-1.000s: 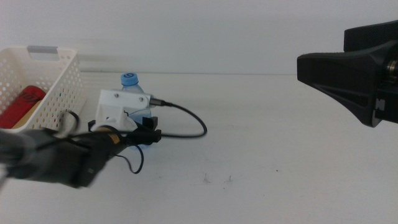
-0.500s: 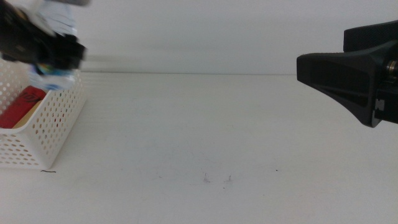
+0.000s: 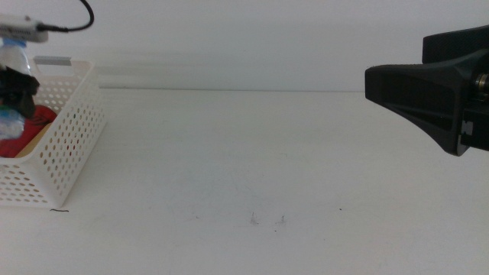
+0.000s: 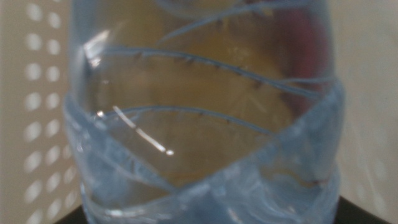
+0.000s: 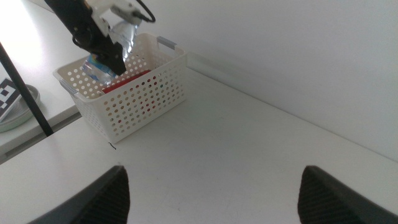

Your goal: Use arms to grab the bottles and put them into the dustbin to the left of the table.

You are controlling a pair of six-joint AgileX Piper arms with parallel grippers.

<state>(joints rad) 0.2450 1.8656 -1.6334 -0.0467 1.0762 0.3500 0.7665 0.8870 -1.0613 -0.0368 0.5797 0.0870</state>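
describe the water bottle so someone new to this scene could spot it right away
Start at the white perforated dustbin at the table's left end. The water bottle, clear and bluish, is held over it in the left gripper; the red can lies inside the bin.

The dustbin (image 3: 72, 130) is white with rows of round perforations and a grey rim strip; the can (image 3: 30, 126) inside is red; the bottle (image 4: 205, 124) is clear, blue-tinted; the worktop (image 3: 267, 168) is white with dark specks.

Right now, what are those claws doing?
Left claw holds water bottle over basket. Red can inside. Right claw waits, open. Nothing in the way.
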